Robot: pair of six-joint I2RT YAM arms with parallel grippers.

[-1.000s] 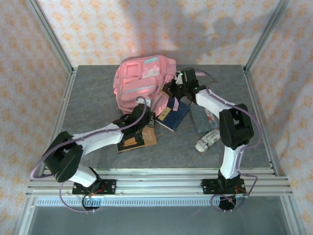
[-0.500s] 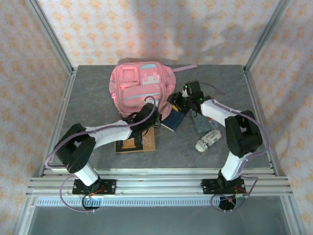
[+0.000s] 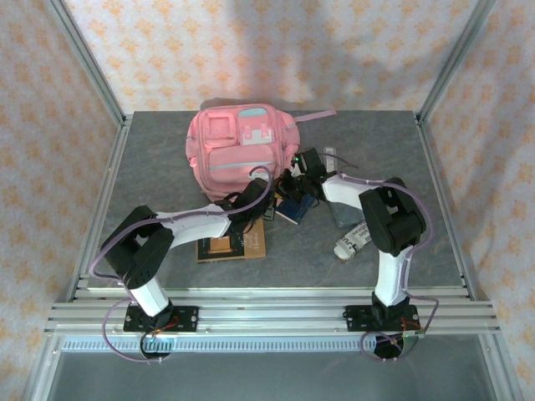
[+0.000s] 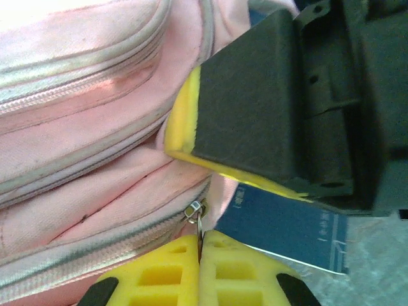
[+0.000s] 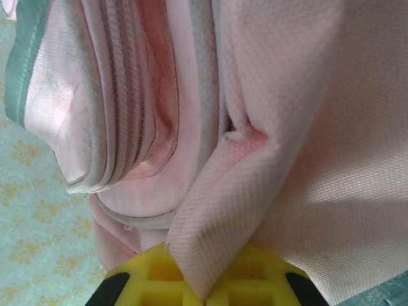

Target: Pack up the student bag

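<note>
The pink student bag (image 3: 241,149) lies front-up at the back middle of the table. My left gripper (image 3: 253,200) is at the bag's near right corner. In the left wrist view its yellow fingertips (image 4: 201,247) are shut on the metal zipper pull (image 4: 197,215) of a pink zip seam (image 4: 95,185). My right gripper (image 3: 295,173) is against the bag's right side. In the right wrist view it (image 5: 207,288) is shut on a fold of the bag's pink fabric (image 5: 223,210). One right finger (image 4: 255,108) looms close above the left gripper.
A dark blue book (image 3: 294,207) lies just right of the bag's corner, under both grippers. A brown notebook (image 3: 232,245) lies nearer the bases. A grey pouch (image 3: 343,207) and a white printed packet (image 3: 354,240) lie to the right. Metal frame posts edge the table.
The bag dropped from a tilted pose to lying front-up. My right gripper opened, moved left to the bag's side and shut on its fabric. The left gripper stayed shut on the zipper pull.
</note>
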